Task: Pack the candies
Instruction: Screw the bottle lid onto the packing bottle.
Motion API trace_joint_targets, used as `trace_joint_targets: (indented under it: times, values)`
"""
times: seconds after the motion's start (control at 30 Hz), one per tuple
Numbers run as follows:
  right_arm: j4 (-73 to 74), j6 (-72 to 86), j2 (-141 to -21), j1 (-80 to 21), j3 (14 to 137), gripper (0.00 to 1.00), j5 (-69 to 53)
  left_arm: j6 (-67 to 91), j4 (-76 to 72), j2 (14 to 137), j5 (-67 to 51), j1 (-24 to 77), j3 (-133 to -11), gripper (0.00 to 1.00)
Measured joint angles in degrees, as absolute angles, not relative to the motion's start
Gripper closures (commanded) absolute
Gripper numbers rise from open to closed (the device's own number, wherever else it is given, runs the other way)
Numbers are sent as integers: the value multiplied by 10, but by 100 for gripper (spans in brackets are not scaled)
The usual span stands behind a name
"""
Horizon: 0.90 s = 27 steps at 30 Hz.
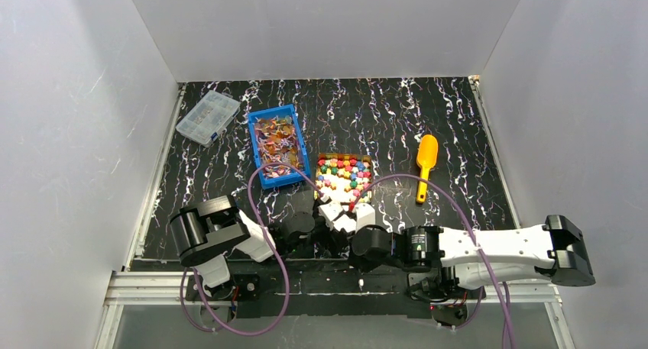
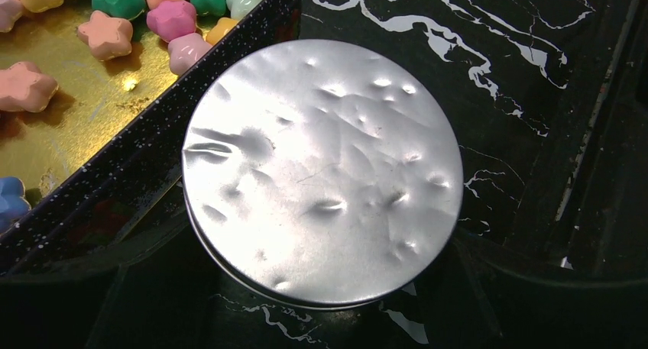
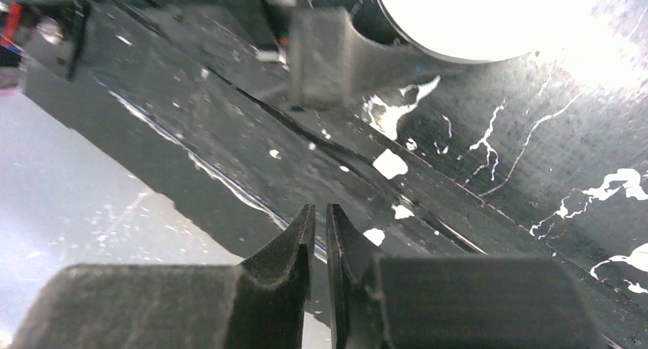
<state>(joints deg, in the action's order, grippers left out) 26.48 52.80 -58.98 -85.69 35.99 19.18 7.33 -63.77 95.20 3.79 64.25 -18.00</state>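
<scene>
Two grippers noted: left gripper (image 2: 321,318) spread around the round lid (image 2: 322,172), right gripper (image 3: 319,234) nearly pressed together, empty. Seat your grip squarely before lifting beside the candies (image 2: 172,19).

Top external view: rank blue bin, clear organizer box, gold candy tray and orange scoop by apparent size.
1. blue bin
2. gold candy tray and clear organizer box: look alike in footprint, so unranked.
3. orange scoop: long but narrow, smallest area.

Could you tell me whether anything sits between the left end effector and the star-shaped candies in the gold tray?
Yes. In the left wrist view, a round dented silver lid lies directly under the camera, beside the gold tray's dark wall. The candies lie beyond it, uncovered.
</scene>
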Motion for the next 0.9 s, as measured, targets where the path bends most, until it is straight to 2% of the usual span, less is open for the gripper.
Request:
trace_joint_targets:
  times: [0.17, 0.47, 0.73, 0.9]
  values:
    - [308, 520, -590, -857, 428, 83, 224, 75, -638, 952, 42, 642, -180, 61]
    - [378, 462, -618, -827, 521, 99, 293, 75, -638, 952, 42, 642, -180, 62]
    - [366, 398, -642, -736, 527, 99, 278, 75, -638, 952, 41, 642, -180, 64]
    - [309, 368, -642, -671, 499, 99, 218, 75, -638, 952, 41, 642, -180, 65]
